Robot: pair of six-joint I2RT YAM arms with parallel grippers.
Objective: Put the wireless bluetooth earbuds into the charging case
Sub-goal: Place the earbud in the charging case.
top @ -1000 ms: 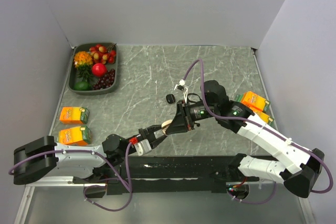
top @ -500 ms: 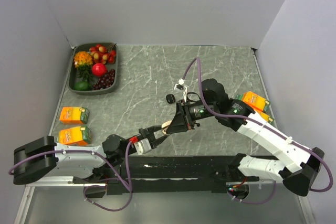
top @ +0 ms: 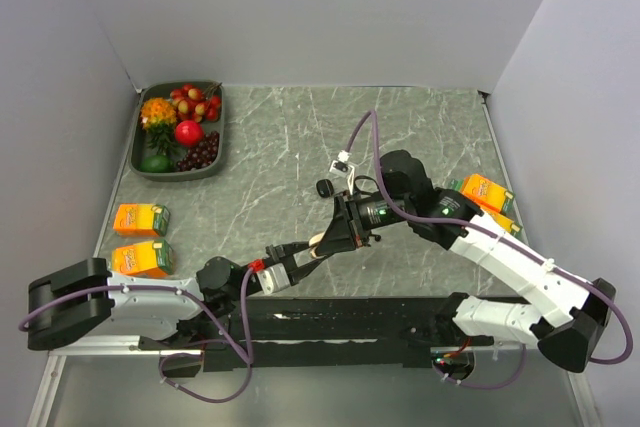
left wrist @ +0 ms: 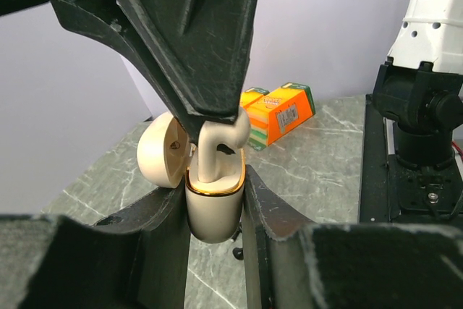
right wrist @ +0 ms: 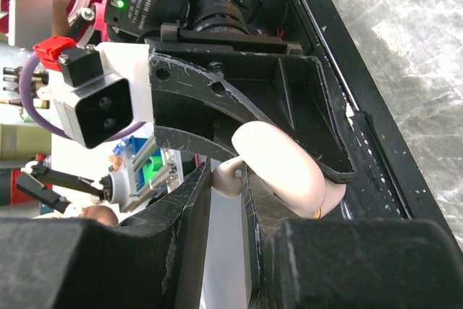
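The charging case (left wrist: 213, 215) is cream with a gold rim, and its lid (left wrist: 160, 154) is hinged open to the left. My left gripper (left wrist: 215, 192) is shut on the case's body and holds it upright above the table. A cream earbud (left wrist: 212, 155) stands stem-down in the case's opening. My right gripper (right wrist: 226, 176) is shut on that earbud (right wrist: 230, 179) from above, right beside the case (right wrist: 283, 166). From the top camera, both grippers meet at the case (top: 318, 240) in the near middle of the table.
A dark tray (top: 141, 169) of fruit sits at the far left. Two orange cartons (top: 140, 219) (top: 142, 259) lie on the left, and more cartons (top: 487, 192) lie on the right under my right arm. A small black object (top: 323, 188) lies on the marble beyond the grippers.
My right arm has crept slightly to the left at the wrist. Both grips and the case have stayed as they were.
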